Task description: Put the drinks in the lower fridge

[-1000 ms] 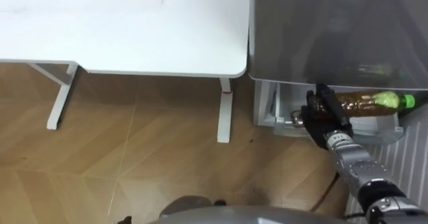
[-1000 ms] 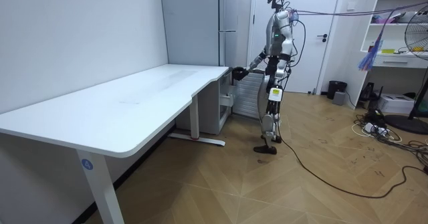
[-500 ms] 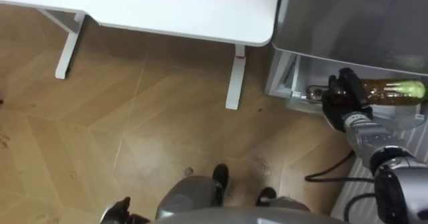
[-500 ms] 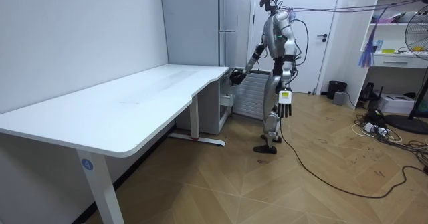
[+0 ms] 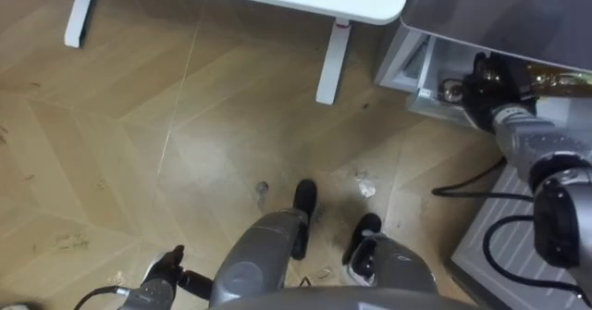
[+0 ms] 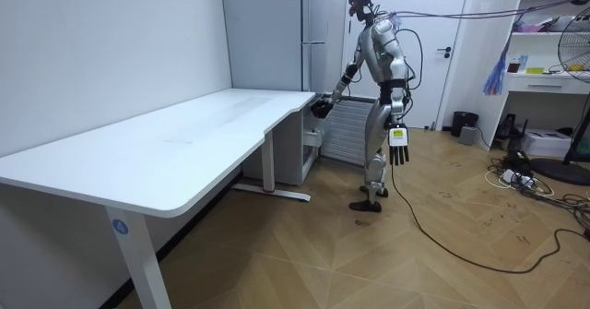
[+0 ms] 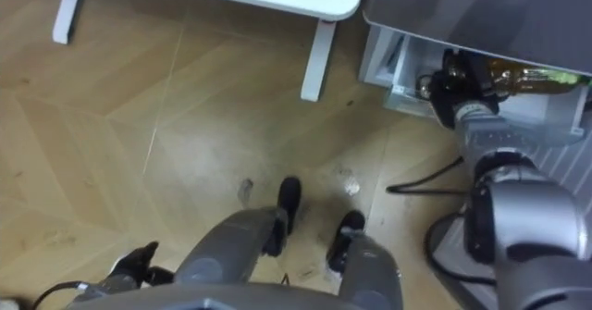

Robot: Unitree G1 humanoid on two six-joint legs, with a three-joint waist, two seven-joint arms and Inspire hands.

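Left hand swings off hip, fingers straight; right hand, upper right, clamps amber plastic bottle; lower into grey fridge's open drawer, let go.

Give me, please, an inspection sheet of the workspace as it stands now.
Surface: white desk, nothing seen on it.
Job's things: bottle lying in the fridge's open lower compartment.
Clutter: pale speck on the floor.
Hands: right hand at the bottle's near end, grip unclear; left hand open, hanging at the robot's side.
Cables: tangle on the floor at the room view's right.
Surroundings: door, shelf.
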